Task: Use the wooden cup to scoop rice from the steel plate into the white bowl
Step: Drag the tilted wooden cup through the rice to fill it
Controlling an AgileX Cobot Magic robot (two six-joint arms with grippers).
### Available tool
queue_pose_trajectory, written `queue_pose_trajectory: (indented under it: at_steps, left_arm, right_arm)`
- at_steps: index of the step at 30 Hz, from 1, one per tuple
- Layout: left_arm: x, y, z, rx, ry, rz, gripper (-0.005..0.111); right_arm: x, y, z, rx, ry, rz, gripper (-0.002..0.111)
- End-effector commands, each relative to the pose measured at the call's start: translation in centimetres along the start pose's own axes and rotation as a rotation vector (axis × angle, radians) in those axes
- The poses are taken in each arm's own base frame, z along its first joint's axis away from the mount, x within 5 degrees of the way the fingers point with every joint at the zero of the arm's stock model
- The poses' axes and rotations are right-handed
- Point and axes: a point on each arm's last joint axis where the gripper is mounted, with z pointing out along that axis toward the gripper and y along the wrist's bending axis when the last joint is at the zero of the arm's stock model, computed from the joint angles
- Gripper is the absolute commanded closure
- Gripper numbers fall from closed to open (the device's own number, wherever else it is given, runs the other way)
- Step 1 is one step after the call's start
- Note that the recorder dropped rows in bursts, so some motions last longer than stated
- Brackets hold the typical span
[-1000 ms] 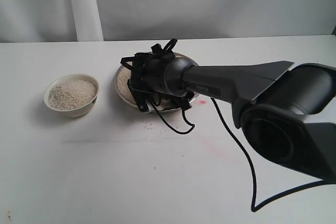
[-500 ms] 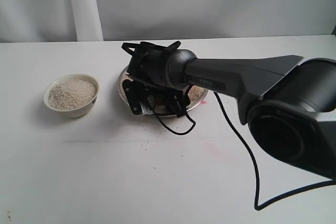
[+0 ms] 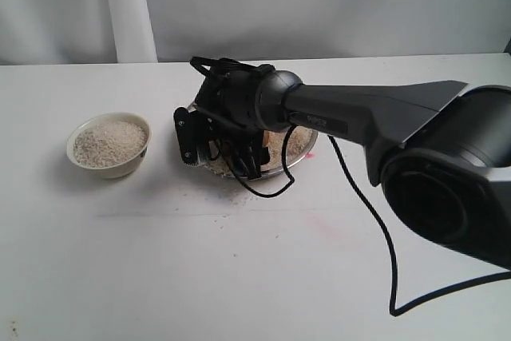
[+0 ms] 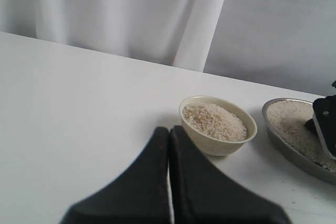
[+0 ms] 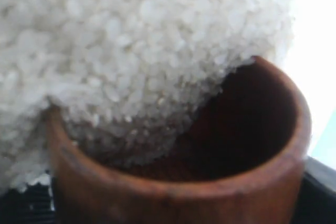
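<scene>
A: How will the wooden cup [image 5: 178, 192] handle for the right gripper [image 3: 219, 148]?

B: It looks rigid, light and glossy, so probably slippery. The jaws stand wide around its barrel, the mouth tipped into the rice [image 5: 131, 51] on the steel plate [image 3: 311, 148] beneath the gripper.

A: Room to move?

B: Bare table [image 3: 239, 261] lies between that gripper and the white bowl [image 3: 108, 167] off to its side. Only the plate's thin rim needs clearing. Loose grains spill easily. The left gripper [image 4: 169, 145], pressed closed, sits well apart.

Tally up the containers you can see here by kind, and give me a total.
white bowl: 1
steel plate: 1
wooden cup: 1
Total: 3
</scene>
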Motion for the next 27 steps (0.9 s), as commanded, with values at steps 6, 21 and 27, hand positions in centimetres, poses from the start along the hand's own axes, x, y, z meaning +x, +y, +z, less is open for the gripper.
queue_pose_trajectory:
  at_steps: [6, 21, 27]
  left_arm:
    - [0.0, 0.0, 0.0, 0.006, 0.000, -0.006, 0.107]
    - [0.0, 0.0, 0.0, 0.006, 0.000, -0.006, 0.107]
    - [0.0, 0.0, 0.0, 0.006, 0.000, -0.006, 0.107]
  right_arm:
    - [1.1, 0.2, 1.9, -0.116, -0.133, 0.262, 0.108]
    - [1.2, -0.5, 2.3, -0.136, -0.253, 0.453, 0.108]
    - [2.1, -0.8, 2.7, -0.159, -0.259, 0.542, 0.108]
